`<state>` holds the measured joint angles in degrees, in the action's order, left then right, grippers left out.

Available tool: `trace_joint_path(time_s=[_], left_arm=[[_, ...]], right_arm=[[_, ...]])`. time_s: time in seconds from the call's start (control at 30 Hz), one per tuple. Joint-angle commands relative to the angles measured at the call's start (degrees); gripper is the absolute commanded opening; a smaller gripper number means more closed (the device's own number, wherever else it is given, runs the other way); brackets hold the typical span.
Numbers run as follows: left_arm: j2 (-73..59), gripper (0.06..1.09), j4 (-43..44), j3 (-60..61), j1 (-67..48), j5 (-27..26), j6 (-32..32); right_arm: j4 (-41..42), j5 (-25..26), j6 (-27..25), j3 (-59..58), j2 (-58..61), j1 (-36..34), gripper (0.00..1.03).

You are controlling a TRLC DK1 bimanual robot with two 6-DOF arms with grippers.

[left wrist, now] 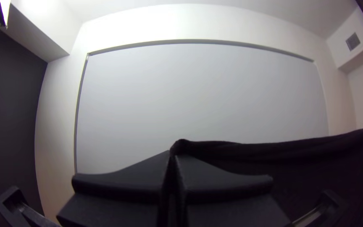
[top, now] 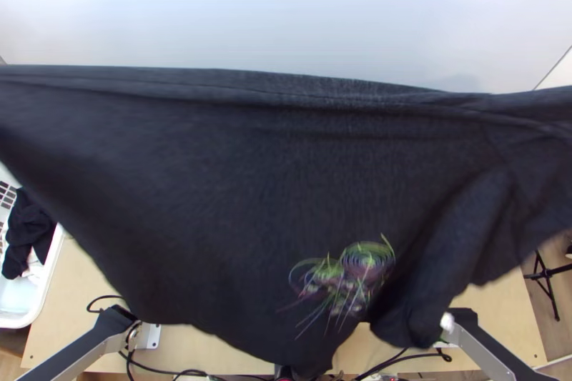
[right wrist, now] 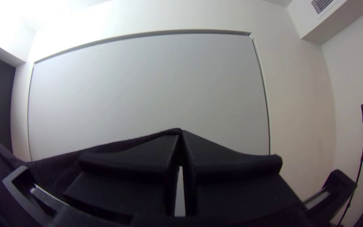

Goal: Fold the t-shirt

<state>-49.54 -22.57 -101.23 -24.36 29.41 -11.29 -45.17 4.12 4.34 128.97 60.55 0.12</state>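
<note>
A black t-shirt (top: 250, 188) hangs stretched high above the table, its upper edge running right across the top view and its lower part drooping toward the arms' bases. A colourful print shows near its bottom. In the left wrist view my left gripper (left wrist: 174, 155) is shut on a bit of the dark cloth (left wrist: 316, 159), which stretches off to one side. My right gripper (right wrist: 180, 136), in the right wrist view, is likewise shut on an edge of the shirt (right wrist: 85, 157). The cloth hides much of both arms in the top view.
A white basket (top: 44, 288) with dark and light cloth stands at the left of the wooden table (top: 79, 295). Black cables (top: 164, 370) lie along the near edge. A black stand (top: 547, 281) is on the floor at the right.
</note>
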Motion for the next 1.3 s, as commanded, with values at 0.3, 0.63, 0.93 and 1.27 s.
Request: trace_joint_path(time_s=[0.3,0.63,0.93,1.27], left_arm=[[0.23,0.10,31.97,41.82,3.97,-3.66,-17.54],[-18.49,0.10,42.34,47.53,16.27,-13.94,-9.01],[-45.65,0.10,50.60,35.31,19.35,-14.29,-8.49],[-61.29,0.10,52.10,23.71,19.26,-12.01,-8.49]], right_arm=[[18.98,-0.08,-10.32,-42.66,1.23,2.87,0.03],[41.30,0.01,-11.99,-66.74,10.81,4.36,0.03],[52.81,3.61,-12.42,-55.49,34.81,3.66,0.03],[56.51,8.71,-12.51,-45.12,46.76,5.24,0.03]])
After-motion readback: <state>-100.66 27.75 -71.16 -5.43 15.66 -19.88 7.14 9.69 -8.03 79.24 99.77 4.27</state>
